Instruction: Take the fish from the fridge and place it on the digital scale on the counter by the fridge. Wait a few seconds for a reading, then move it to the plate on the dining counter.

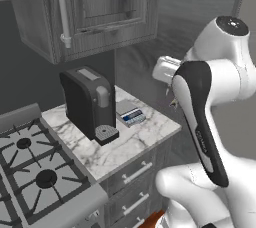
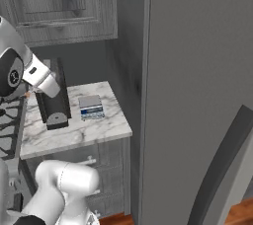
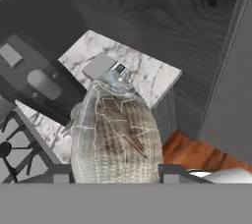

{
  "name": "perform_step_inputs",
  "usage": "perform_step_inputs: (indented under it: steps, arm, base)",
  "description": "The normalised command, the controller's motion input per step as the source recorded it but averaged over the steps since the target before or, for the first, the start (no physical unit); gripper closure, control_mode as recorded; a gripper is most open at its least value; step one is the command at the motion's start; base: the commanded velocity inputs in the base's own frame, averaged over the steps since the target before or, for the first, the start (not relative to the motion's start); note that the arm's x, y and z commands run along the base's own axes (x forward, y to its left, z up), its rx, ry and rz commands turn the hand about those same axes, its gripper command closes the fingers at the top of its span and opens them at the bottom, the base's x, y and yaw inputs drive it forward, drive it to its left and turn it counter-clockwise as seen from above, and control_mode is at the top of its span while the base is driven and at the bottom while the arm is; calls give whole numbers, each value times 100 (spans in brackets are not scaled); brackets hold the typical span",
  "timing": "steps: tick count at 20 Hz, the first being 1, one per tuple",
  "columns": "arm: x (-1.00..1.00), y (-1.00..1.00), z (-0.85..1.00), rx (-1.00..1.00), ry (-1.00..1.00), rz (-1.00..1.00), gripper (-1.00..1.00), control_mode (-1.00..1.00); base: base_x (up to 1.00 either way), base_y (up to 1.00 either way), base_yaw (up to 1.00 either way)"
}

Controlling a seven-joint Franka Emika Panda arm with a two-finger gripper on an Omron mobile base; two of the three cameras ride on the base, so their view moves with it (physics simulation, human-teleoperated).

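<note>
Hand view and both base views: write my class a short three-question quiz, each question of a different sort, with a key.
1. True or false: the small flat silver-grey digital scale is bare.
2. What does the two-finger gripper hold? A) slim silvery-grey fish B) a blue plate C) nothing
3. Fill in: on the short veined marble counter, the scale lies between the tall black coffee machine and the tall grey ____.

Key: 1 true; 2 A; 3 fridge.
</note>
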Motion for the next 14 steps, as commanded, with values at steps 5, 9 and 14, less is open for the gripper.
perform_step_inputs:
  steps: [5,9,14]
  arm:
    - [10,0,-23,0,52,-7,100,-100]
    - [2,0,-28,0,26,-4,100,-100]
    - [-3,0,-7,0,2,-1,100,100]
  base:
    - [0,0,0]
    - [0,0,0]
    - [-54,2,-5]
